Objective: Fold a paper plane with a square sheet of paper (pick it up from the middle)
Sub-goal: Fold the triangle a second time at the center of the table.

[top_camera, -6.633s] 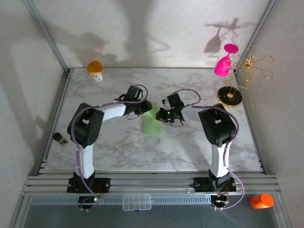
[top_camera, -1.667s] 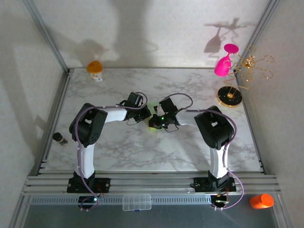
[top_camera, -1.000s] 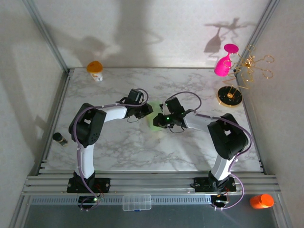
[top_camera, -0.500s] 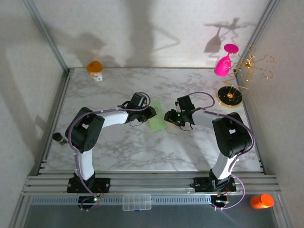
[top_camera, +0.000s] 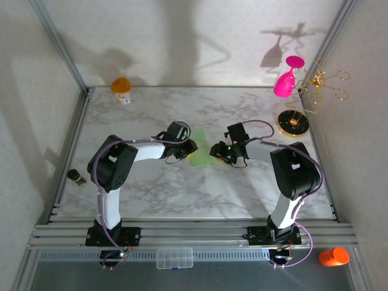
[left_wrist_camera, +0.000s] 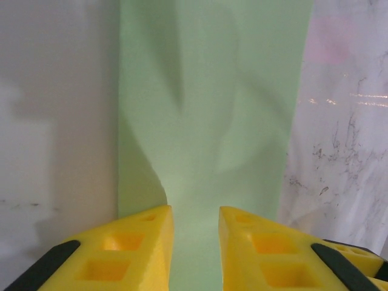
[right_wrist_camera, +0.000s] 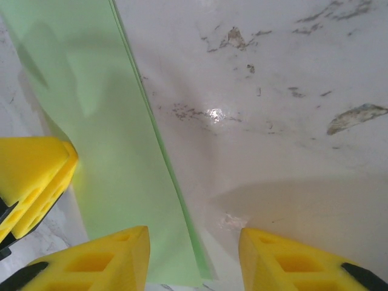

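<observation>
Sheet of paper (top_camera: 199, 156) lies flat on the marble table (top_camera: 151, 188) at centre frame, folded to a long strip. You see more of it than a second back: right gripper (top_camera: 213, 150) has drawn off rightward, fingers spread and empty. Left gripper (top_camera: 190, 148) hides its left edge, fingers narrowly parted, green showing in the gap. Jar (top_camera: 122, 91) label is too small to read.
</observation>
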